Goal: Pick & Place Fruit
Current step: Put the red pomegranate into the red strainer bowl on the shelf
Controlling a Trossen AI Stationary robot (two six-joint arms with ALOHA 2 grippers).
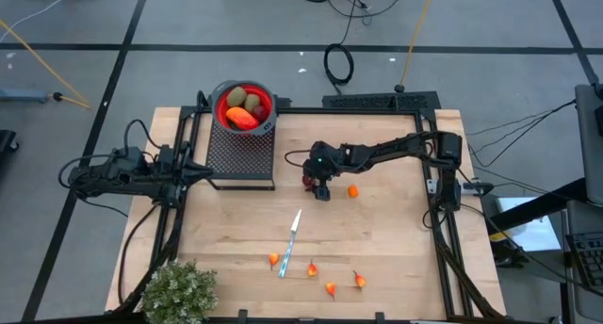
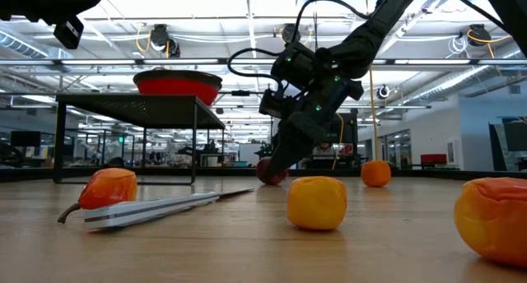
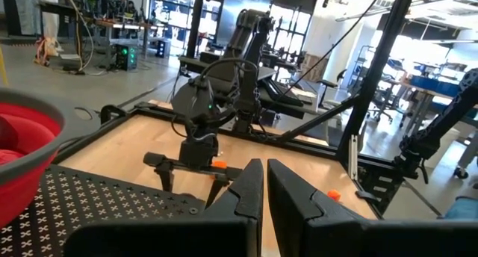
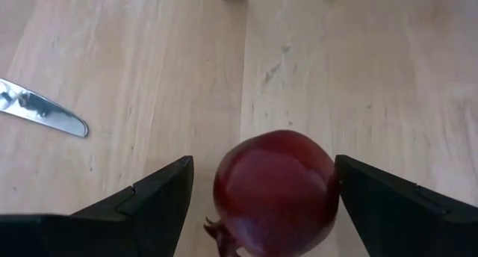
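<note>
Straddling a dark-red fruit near the middle of the table, the right end effector has its fingers spread wide, one on each side, with gaps still showing. An orange ball lies just beside it. The red bowl on the black stand holds more fruit. The left end effector is clenched, empty, beside the stand.
</note>
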